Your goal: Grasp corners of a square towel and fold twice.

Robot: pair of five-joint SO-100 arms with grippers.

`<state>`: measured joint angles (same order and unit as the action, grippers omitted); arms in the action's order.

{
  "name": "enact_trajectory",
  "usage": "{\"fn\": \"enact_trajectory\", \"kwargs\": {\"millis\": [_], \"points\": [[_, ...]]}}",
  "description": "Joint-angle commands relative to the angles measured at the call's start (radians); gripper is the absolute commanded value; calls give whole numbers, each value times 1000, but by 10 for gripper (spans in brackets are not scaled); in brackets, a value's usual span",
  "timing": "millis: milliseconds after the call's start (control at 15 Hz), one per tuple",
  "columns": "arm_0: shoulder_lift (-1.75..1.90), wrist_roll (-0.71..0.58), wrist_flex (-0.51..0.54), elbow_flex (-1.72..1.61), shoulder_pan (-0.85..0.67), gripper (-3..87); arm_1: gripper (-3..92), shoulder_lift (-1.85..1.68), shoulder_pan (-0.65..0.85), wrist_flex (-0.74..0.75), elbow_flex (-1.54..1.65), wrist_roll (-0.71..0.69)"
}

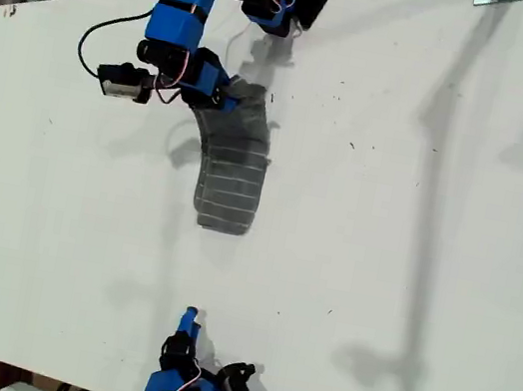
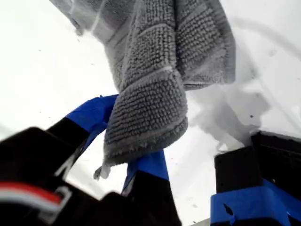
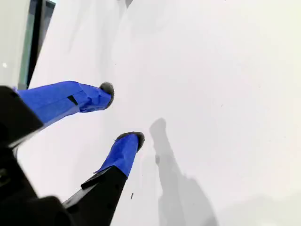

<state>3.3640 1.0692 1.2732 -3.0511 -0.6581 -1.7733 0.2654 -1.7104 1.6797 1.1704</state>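
Grey ribbed cloth with thin white stripes, the towel lies bunched into a narrow curved band on the white table, left of centre in the exterior view. Its upper end rises into my first gripper, which is clenched on the cloth there; the rest trails away from the jaws and rests on the table. The band's long axis runs up and down the exterior view, bowed toward that view's left, with its free end pointing at the lower edge, toward my second gripper.

The first wrist view shows what the exterior view cannot: the towel is pinched between the blue jaws of my first gripper, a folded lip with a frayed thread hanging past them, and the layers doubled over one another. Which of the corners is held cannot be told.

In the second wrist view my second gripper is spread apart over bare table, grasping nothing, well apart from the towel.
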Motion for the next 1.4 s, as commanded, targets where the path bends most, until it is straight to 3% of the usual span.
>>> {"fn": "enact_trajectory", "kwargs": {"millis": [0, 200, 467, 1000, 1133, 1267, 1333], "points": [[5, 9, 5, 5, -9, 170, -1, 221, -23, -11, -370, -81], [9, 11, 6, 3, -8, 171, -2, 391, -35, 81, -663, -210], [17, 12, 12, 2, -6, 172, -2, 451, -34, 270, -672, -339], [23, 15, 15, 0, -11, 174, -2, 603, -101, 505, -707, -515], [23, 15, 15, 0, -11, 175, 81, 604, -110, 526, -712, -520], [23, 17, 15, 0, -11, 175, 270, 603, -115, 538, -715, -520], [23, 17, 15, 0, -11, 175, 286, 601, -109, 540, -718, -522]]}}
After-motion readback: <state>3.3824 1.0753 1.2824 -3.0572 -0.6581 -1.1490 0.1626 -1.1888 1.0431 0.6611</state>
